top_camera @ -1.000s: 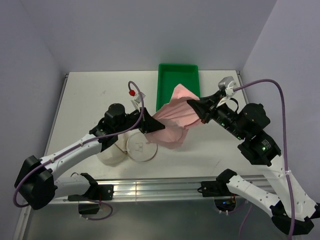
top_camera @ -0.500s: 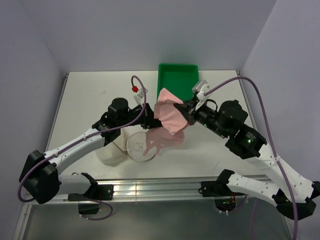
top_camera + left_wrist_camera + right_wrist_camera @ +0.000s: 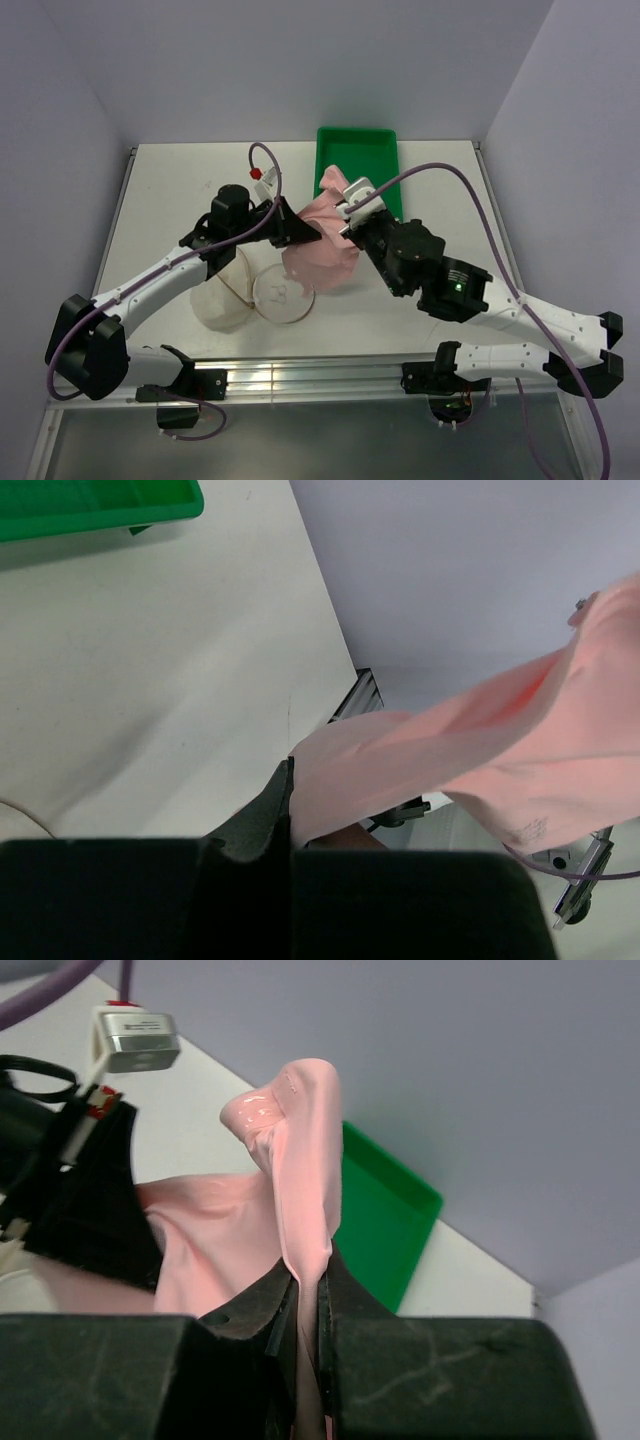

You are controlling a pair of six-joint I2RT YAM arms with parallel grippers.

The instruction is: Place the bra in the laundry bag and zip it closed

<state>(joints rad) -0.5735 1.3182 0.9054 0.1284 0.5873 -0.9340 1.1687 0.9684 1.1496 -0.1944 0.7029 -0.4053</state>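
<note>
The pale pink bra (image 3: pixel 322 250) hangs bunched between both grippers above the table, just in front of the green tray. My left gripper (image 3: pixel 303 233) is shut on its left edge; the fabric (image 3: pixel 420 750) stretches away from the jaws in the left wrist view. My right gripper (image 3: pixel 345 215) is shut on a fold at its top right, the pink fabric (image 3: pixel 300 1180) pinched between the fingers (image 3: pixel 355 1295). The cream mesh laundry bag (image 3: pixel 225 300) lies on the table below the left arm, its round end (image 3: pixel 283 293) facing up, just under the bra's lower edge.
The green plastic tray (image 3: pixel 357 150) stands at the back centre, also in the right wrist view (image 3: pixel 385 1220). Grey walls close in at the back and both sides. A metal rail runs along the table's near edge (image 3: pixel 320 375).
My right gripper has swung left towards the left gripper with the bra, so the fabric that was spread wide is now bunched. The left gripper stayed at about the same height.
</note>
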